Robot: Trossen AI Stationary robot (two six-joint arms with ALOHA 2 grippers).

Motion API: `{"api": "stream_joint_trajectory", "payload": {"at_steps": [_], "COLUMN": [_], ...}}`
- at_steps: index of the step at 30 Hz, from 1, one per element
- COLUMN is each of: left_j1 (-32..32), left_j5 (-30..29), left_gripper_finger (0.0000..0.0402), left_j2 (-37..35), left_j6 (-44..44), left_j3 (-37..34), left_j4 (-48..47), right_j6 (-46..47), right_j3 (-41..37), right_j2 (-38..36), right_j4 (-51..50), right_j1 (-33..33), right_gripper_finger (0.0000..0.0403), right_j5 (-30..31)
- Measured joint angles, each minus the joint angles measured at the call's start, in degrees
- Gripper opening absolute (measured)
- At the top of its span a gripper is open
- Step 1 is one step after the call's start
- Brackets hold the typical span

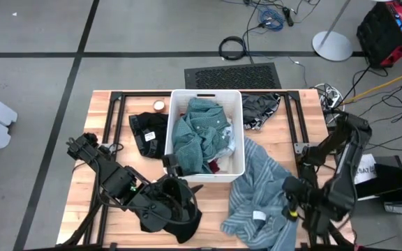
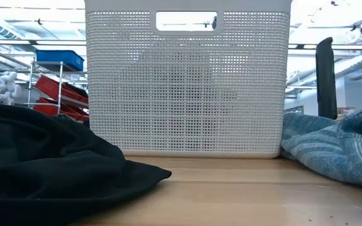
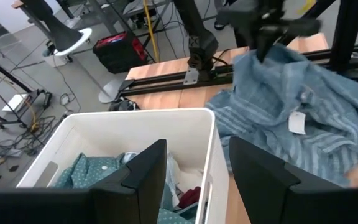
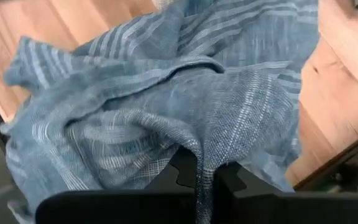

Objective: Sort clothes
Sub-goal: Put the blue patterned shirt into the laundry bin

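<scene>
Your right gripper [image 4: 199, 177] is clenched on a fold of the blue striped garment [image 1: 260, 199], pinching the cloth between its fingers near the garment's right edge, close to the table's front right corner. From there the garment spreads away from the gripper in a long crumpled band, its long axis running from the front edge of the table [image 1: 103, 125] up toward the right wall of the white bin [image 1: 237, 150], which it touches. A small white tag [image 3: 296, 123] lies on the cloth; you cannot read any writing on it.

Your left gripper [image 3: 191, 180] hovers with its fingers spread apart and holding nothing, just in front of the bin's near left corner and above a black garment [image 1: 169, 213] heaped at the front left of the table.

Inside the bin sits a teal dotted garment [image 1: 197, 136], with a scrap of dark red cloth [image 3: 190, 196] beside it. A second black garment [image 1: 149, 129] lies against the bin's left wall, and a dark grey one [image 1: 260, 110] at its far right corner.

Bare wood is open along the left side and between the two front piles.
</scene>
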Motion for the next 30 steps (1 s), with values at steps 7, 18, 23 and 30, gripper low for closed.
{"api": "stream_joint_trajectory", "payload": {"at_steps": [7,18,23,30], "left_j1": [0.26,0.26,0.26,0.26], "left_j5": [1.27,1.49,1.49,2.78], "left_gripper_finger": [0.0184,0.0184,0.0184,0.0184], "left_j2": [0.02,0.04,0.04,0.04], "left_j6": [0.02,0.07,0.12,0.11], "left_j3": [0.00,0.00,0.00,-0.02], "left_j4": [0.77,0.77,0.75,0.73], "right_j6": [-2.23,-5.24,-8.26,-9.28], "right_j3": [-15.16,-30.05,-32.83,-40.62], "right_j2": [-14.24,-24.55,-22.80,-18.71], "right_j4": [12.05,18.79,21.57,30.18], "right_j1": [-4.81,-14.67,-18.85,-23.26], "right_gripper_finger": [0.0000,0.0096,0.0169,0.0249], "right_j5": [-4.17,-5.04,-8.51,-15.22]}}
